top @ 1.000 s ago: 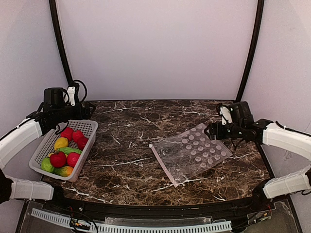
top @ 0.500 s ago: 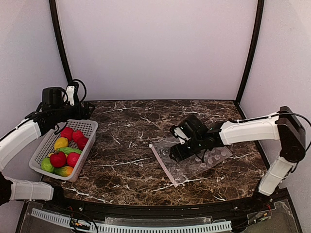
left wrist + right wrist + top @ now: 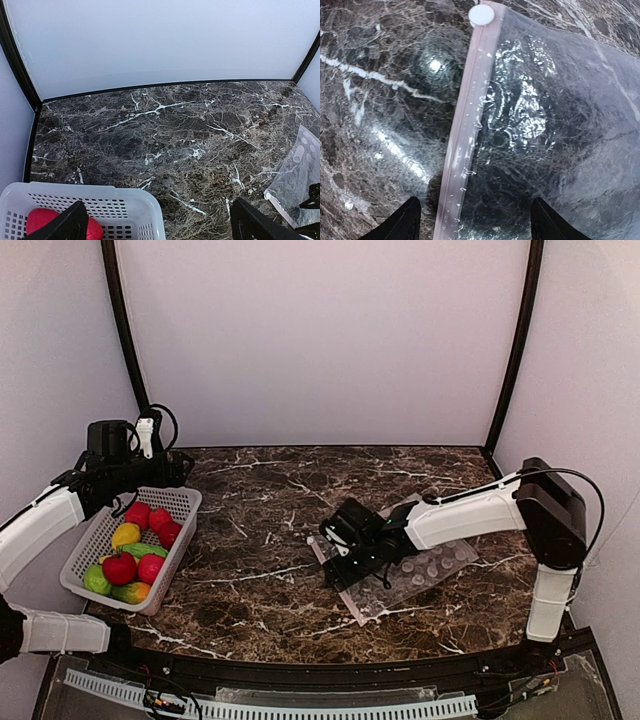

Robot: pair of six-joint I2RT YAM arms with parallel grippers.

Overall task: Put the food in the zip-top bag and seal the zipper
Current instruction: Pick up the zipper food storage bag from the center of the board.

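Zipper [image 3: 462,130] edge under released right end effector [image 3: 475,225]; left end effector [image 3: 159,217] released, by basket [image 3: 120,197].

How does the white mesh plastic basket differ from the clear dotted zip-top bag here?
The white mesh basket holds the toy food; the clear dotted bag lies flat and empty. The basket sits far left; the bag lies right of centre, the right gripper over its pink zipper. Both rest on the marble table.

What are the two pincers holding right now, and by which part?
Nothing. The right pincer is open, straddling the pink zipper of the zip-top bag without closing on it; the left pincer is open by the basket.
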